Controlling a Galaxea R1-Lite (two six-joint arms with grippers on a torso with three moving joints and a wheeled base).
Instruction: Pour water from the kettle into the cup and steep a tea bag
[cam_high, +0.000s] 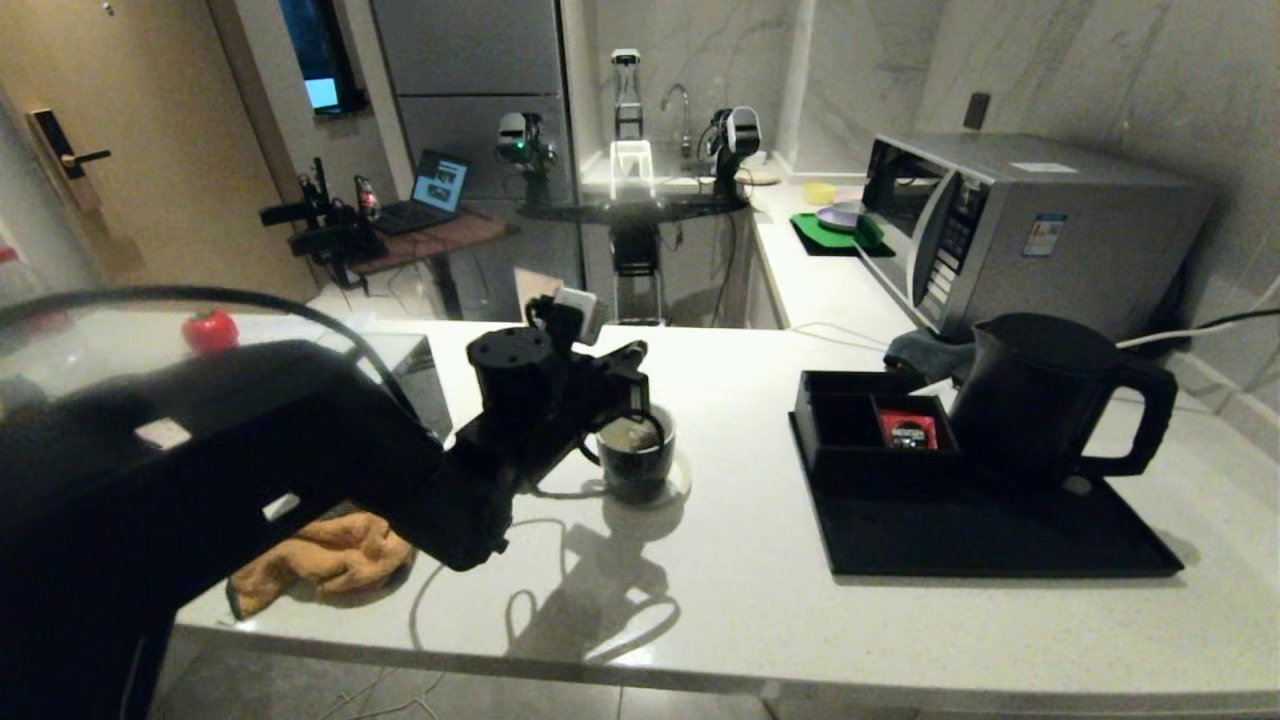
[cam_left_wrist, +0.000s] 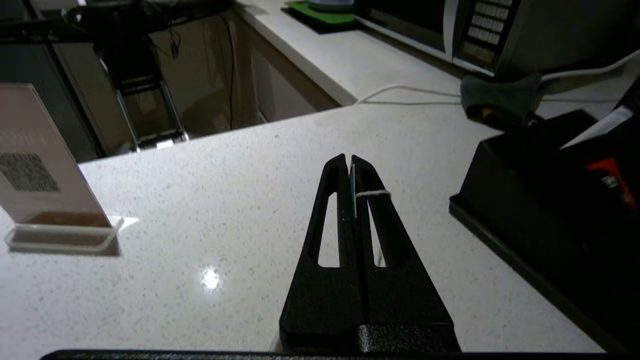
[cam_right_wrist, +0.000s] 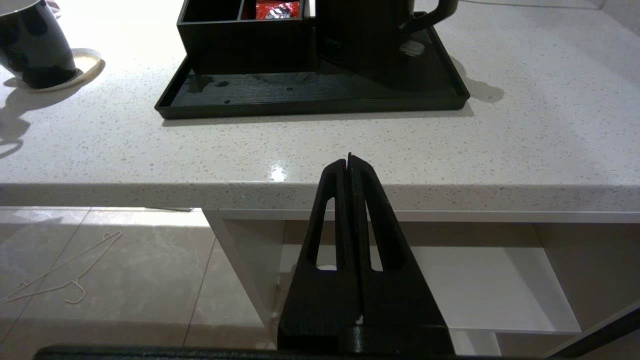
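Over the cup (cam_high: 637, 458), the left gripper (cam_high: 634, 384) was clamped on the tea bag's (cam_high: 630, 436) string — steeping was judged under way, the bag hanging inside. A gentle dunk or release was called for next. The kettle (cam_high: 1050, 400) stood on the tray (cam_high: 1000, 535); the right gripper (cam_right_wrist: 349, 162) was parked low — closed, empty.

The countertop (cam_high: 760, 560) is pale speckled stone, polished enough to throw back lamp glare. The kettle (cam_high: 1040, 400) looks like matt black plastic, and the tray (cam_high: 1000, 540) beneath it is a dull black with a faint grain. The cup (cam_high: 637, 460) is glossy black glazed ceramic with a cream inside. On the near left lies a soft, crumpled orange cloth (cam_high: 320, 560). The microwave (cam_high: 1040, 225) at the far right has a brushed metal casing.
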